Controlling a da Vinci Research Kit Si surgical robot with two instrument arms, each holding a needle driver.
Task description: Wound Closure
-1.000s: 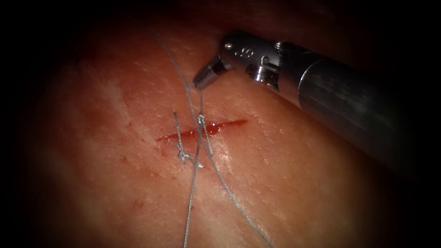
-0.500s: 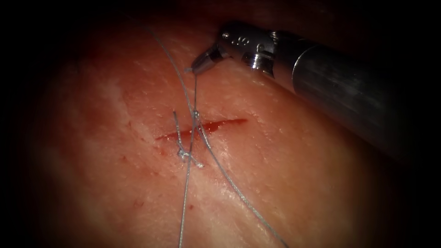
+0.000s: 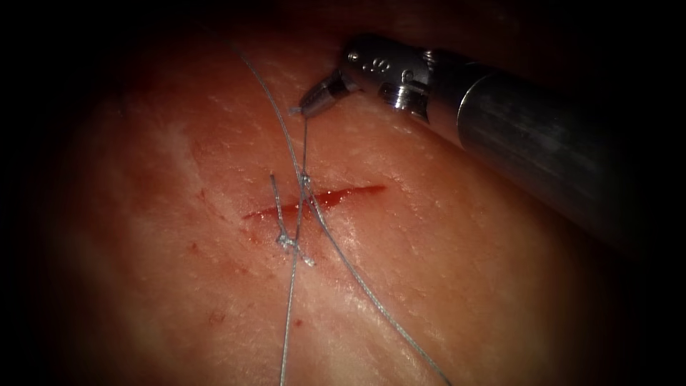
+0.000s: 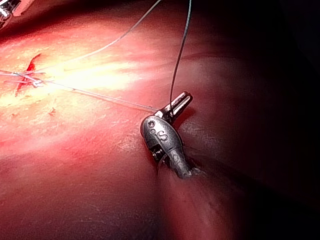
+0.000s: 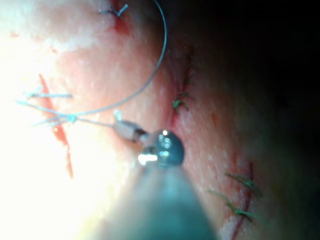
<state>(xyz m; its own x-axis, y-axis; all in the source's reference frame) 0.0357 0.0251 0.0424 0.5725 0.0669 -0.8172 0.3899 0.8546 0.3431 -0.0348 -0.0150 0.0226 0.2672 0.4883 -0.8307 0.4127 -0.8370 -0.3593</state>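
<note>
Thin grey suture thread (image 3: 304, 154) runs taut from a knot over the short red cut (image 3: 314, 202) up to the right needle driver (image 3: 299, 111), clamped on its end, while the left driver (image 4: 175, 106) grips another strand.

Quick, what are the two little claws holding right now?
Left tool: shut on the thread.
Right tool: shut on the thread's short end, above the cut.
</note>
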